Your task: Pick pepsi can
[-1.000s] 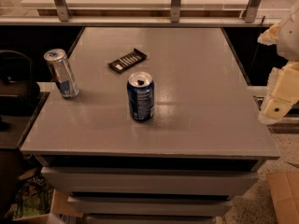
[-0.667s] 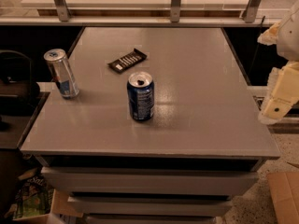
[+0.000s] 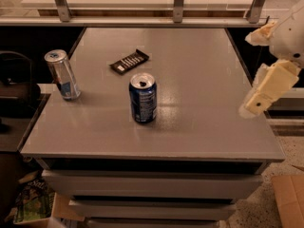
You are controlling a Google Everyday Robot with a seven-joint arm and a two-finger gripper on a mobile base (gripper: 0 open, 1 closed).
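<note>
- Nothing of the pick is done yet: the pepsi can (image 3: pixel 143 99) stands upright on the table (image 3: pixel 204 75), a little left of the middle and toward the front edge, with nothing touching it.
- The gripper (image 3: pixel 259 103) hangs at the right side of the view, over the table's right edge and well apart from the can. It carries nothing. It is open.
- Left to do, as I judge it: bring the gripper across to the can, set it around the body, close and lift.
- Open room: the stretch of table between the gripper and the can is bare, so a straight reach from the right looks free.
- A taller, slimmer silver can (image 3: pixel 62 75) stands near the left edge, apart from the pepsi can. A dark wrapped bar (image 3: pixel 129 61) lies behind the pepsi can, near but not touching.
- Edges: the can sits nearer the front edge than the back, so a push from behind could send it toward the drop.
- A railed frame (image 3: pixel 179 1) runs along the far side.
</note>
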